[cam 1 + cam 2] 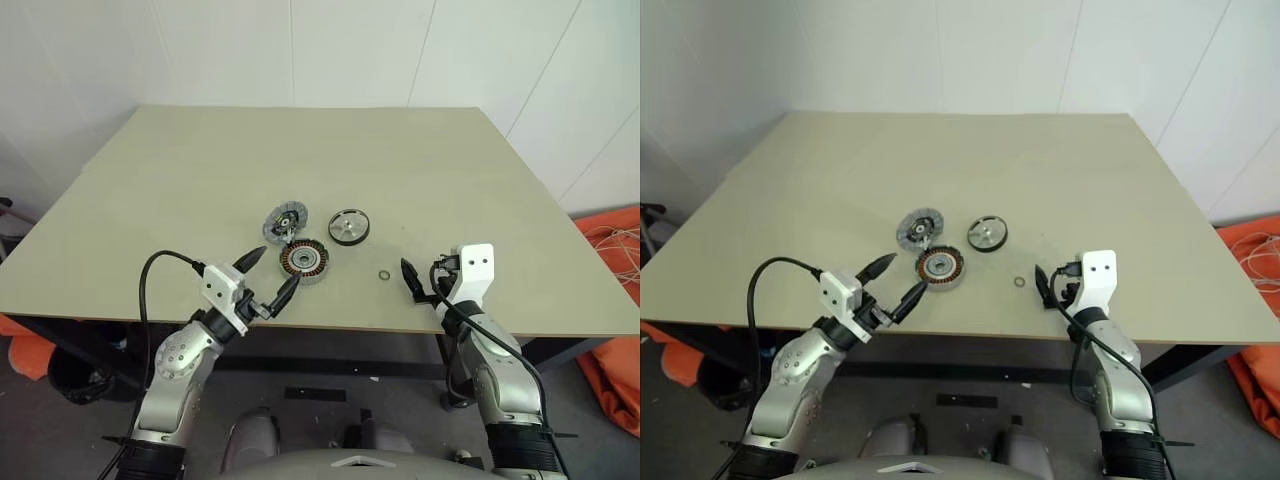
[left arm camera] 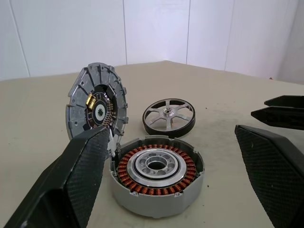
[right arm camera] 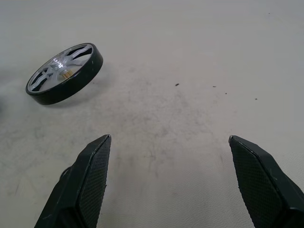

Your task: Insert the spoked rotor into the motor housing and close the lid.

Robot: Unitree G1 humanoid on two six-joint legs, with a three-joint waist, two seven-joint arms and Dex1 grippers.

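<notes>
White walls stand behind my beige table (image 1: 200,200). Nothing is assembled yet, I judge. The motor housing (image 1: 303,260) has a silver hub inside its copper ring; the lid (image 1: 285,220) leans on it, and the spoked rotor (image 1: 349,226) lies just beside. My left gripper (image 1: 271,276) and right gripper (image 1: 1044,284) are both wide and hold nothing. Next I must move my right gripper left and grasp the small ring on the table.
</notes>
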